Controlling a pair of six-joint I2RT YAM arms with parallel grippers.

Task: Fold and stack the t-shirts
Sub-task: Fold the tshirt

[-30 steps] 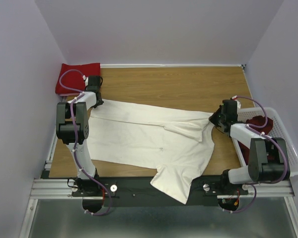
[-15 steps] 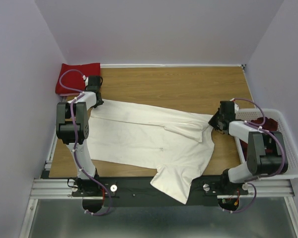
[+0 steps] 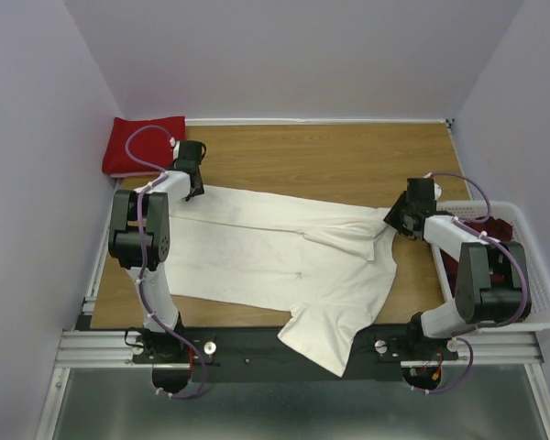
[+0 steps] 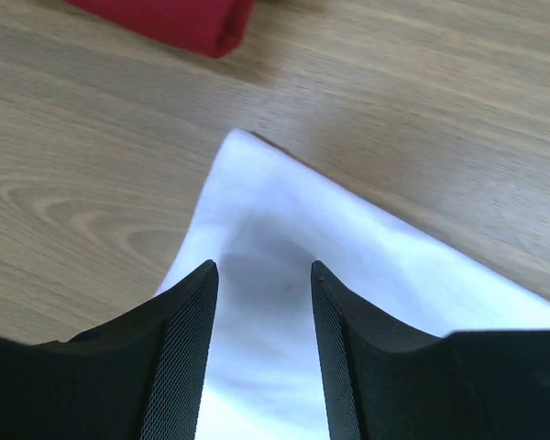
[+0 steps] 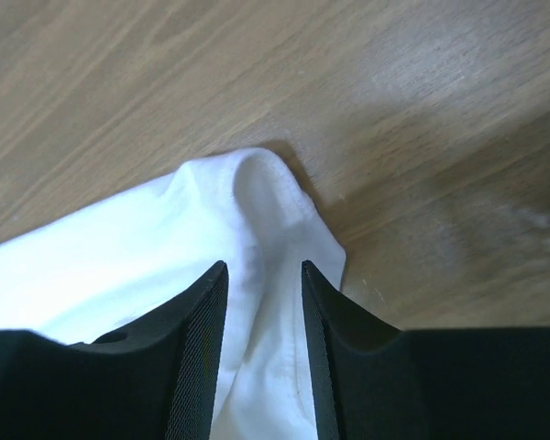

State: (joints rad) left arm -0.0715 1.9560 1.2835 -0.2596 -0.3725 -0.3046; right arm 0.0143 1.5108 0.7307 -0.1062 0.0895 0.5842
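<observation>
Cream-white cotton is the thing to watch: the big t-shirt (image 3: 284, 261) lies spread across the middle of the wooden table (image 3: 330, 156), skewed, with its near sleeve hanging over the near edge onto the black rail (image 3: 257, 344). A pull toward the far side could drag that sleeve across the rail and catch it there.

At the shirt's right corner the cloth is humped up under the right gripper (image 5: 264, 268) — close there and you may pinch several layers, and the fold would come out crooked. The left gripper (image 4: 261, 270) sits over the far-left corner, which lies flat. Both claws stand apart, grasping nothing, with cloth lying below the gap.

A creased flap crosses the shirt's middle. The bright red t-shirt (image 3: 142, 142) lies folded at the far left; a dark red one (image 3: 490, 227) sits in the white basket (image 3: 532, 266) on the right.
</observation>
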